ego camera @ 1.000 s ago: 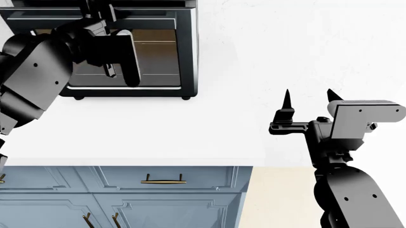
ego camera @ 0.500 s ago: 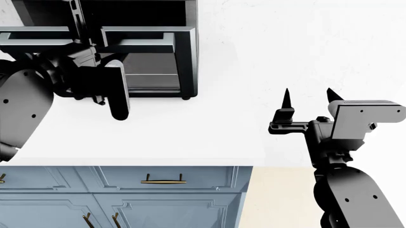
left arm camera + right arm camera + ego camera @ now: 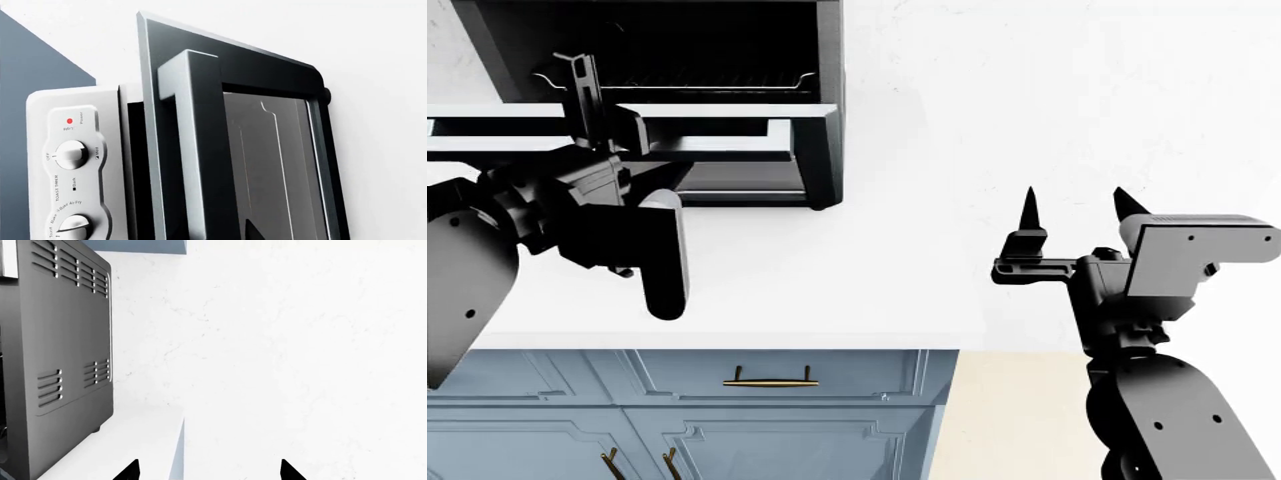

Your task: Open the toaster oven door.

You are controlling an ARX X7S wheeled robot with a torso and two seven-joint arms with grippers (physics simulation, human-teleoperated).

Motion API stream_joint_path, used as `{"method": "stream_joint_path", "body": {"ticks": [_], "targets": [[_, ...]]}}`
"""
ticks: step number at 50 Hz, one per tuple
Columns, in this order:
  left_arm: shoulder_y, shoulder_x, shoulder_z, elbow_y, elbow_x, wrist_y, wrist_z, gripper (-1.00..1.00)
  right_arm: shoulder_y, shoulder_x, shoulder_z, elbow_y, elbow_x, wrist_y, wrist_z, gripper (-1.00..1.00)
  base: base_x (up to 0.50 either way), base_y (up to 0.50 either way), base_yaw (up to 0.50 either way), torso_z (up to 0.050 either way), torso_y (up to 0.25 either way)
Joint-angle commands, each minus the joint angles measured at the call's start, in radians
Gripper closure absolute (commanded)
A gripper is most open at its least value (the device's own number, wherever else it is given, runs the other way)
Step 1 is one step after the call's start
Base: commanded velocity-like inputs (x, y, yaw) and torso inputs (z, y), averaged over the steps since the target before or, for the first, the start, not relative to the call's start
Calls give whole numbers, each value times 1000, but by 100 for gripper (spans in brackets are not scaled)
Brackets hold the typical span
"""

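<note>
The toaster oven (image 3: 827, 60) stands at the back left of the white counter, with its dark inside and a wire rack (image 3: 694, 82) showing. Its door (image 3: 734, 112) hangs part-way open, still tilted. My left gripper (image 3: 607, 112) is shut on the door's bar handle (image 3: 193, 150). In the left wrist view one dark fingertip (image 3: 250, 231) shows beside the handle, and the other is hidden behind it. The glass window (image 3: 273, 170) and the silver control panel (image 3: 73, 155) fill that view. My right gripper (image 3: 1076, 200) stands open beyond the counter's right end, holding nothing.
The white counter (image 3: 908, 250) ends at a front edge above blue cabinet drawers with brass handles (image 3: 771, 380). Beige floor (image 3: 1014, 410) shows to the right of the cabinets. In the right wrist view the oven's vented side (image 3: 67, 365) stands away from my right gripper (image 3: 210, 472).
The door has swung from nearly shut down to part-way open. My left gripper moved towards the counter's front edge with the handle. The right arm has not moved.
</note>
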Motion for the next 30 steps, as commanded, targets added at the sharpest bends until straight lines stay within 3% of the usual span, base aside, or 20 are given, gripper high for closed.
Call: {"method": "stream_joint_path", "body": {"ticks": [1, 30], "targets": [[115, -39, 71, 121, -106, -86, 65, 100, -2, 0, -1, -2, 8, -7, 1, -100, 0, 0, -4, 0, 0], [244, -127, 96, 288, -142, -185, 44, 100, -24, 4, 4, 4, 23, -33, 9, -100, 2, -1, -3, 0, 0]]}}
